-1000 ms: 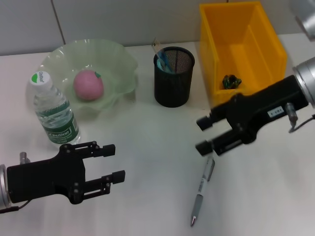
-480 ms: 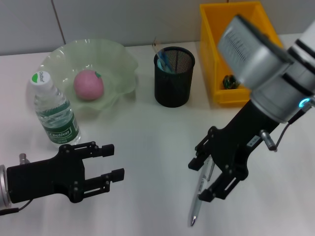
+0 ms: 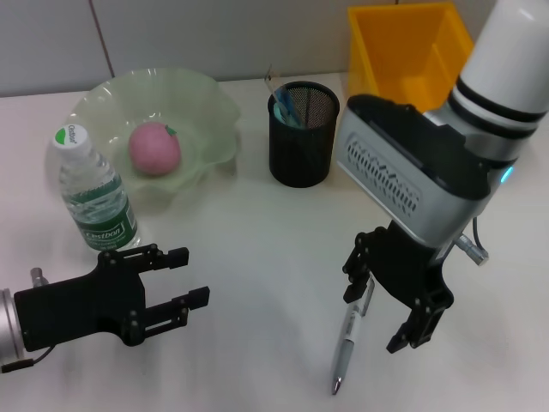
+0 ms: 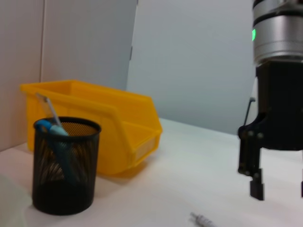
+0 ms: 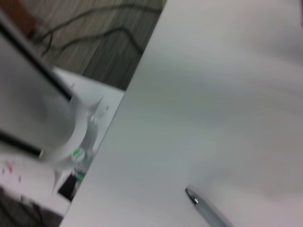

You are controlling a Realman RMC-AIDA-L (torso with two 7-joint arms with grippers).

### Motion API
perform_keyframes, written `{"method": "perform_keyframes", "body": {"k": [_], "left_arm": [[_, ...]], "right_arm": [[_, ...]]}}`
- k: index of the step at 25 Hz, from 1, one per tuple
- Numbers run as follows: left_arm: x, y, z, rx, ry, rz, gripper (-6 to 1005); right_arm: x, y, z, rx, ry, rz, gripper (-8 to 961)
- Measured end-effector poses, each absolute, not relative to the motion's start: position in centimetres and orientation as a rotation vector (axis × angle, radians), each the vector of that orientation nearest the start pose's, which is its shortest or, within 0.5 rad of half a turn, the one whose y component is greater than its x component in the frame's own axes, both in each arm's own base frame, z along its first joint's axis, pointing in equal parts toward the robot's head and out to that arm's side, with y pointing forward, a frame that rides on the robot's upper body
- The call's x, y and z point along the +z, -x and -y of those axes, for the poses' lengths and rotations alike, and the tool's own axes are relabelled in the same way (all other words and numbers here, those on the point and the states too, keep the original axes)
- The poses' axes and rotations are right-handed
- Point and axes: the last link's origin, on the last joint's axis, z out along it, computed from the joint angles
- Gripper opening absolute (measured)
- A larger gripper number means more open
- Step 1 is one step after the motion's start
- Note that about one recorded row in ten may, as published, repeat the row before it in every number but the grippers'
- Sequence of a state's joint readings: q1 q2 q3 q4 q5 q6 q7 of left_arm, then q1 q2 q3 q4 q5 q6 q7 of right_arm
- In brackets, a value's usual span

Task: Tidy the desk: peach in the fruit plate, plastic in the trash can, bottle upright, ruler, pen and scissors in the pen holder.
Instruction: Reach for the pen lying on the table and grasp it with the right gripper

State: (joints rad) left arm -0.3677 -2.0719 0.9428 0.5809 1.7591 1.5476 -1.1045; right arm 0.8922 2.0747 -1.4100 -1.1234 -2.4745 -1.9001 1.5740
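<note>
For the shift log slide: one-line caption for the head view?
Right gripper open above the pen on the desk; left gripper idles open nearby.

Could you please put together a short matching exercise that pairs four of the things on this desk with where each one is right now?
Things:
1. peach
2. pen
3. bottle
4. right gripper

Places:
A. lying flat on the desk
B. standing upright beside the fruit plate
C. open, poised over the pen
D. inside the fruit plate

Pairs: 1-D, 2-A, 3-B, 4-C
</note>
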Motion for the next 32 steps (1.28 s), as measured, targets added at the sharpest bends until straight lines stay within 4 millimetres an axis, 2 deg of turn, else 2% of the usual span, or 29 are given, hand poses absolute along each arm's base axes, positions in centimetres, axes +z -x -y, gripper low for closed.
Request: {"method": "perform_keyframes", "body": {"k": [1,3,6,7,9,14,21,32], "left_arm": [[-2.8,28.5,-28.0,-0.760,2.749,0.429,615],[-2.9,28.4,-28.1,-0.758,2.745,0.408,615],[-2.9,28.2,-28.3,-0.766,2.747,0.394,615],[-2.9,28.2,-28.3,-0.766,2.747,0.394,615],[-2.8,28.3,-28.1,-0.765,2.745,0.395,615],[-2.6,28.8,-27.6,-0.758,2.740,0.405,615],[-2.4,29.0,-27.2,-0.771,2.741,0.410,615],[-2.5,28.9,-27.2,-0.780,2.736,0.410,614]], "right_arm": [[-2.5,-12.1,-33.5,-0.834,3.291,0.724,717],[-2.7,-11.9,-33.5,-0.852,3.284,0.766,717],[-3.4,-11.3,-33.6,-0.940,3.242,0.952,716],[-3.4,-11.3,-33.6,-0.940,3.242,0.952,716],[-4.3,-11.0,-33.5,-0.990,3.195,1.076,716],[-5.9,-10.7,-33.2,-1.075,3.116,1.244,716],[-7.2,-10.1,-32.0,-1.119,3.067,1.444,716],[-8.1,-10.0,-31.4,-1.154,3.024,1.583,715]]}}
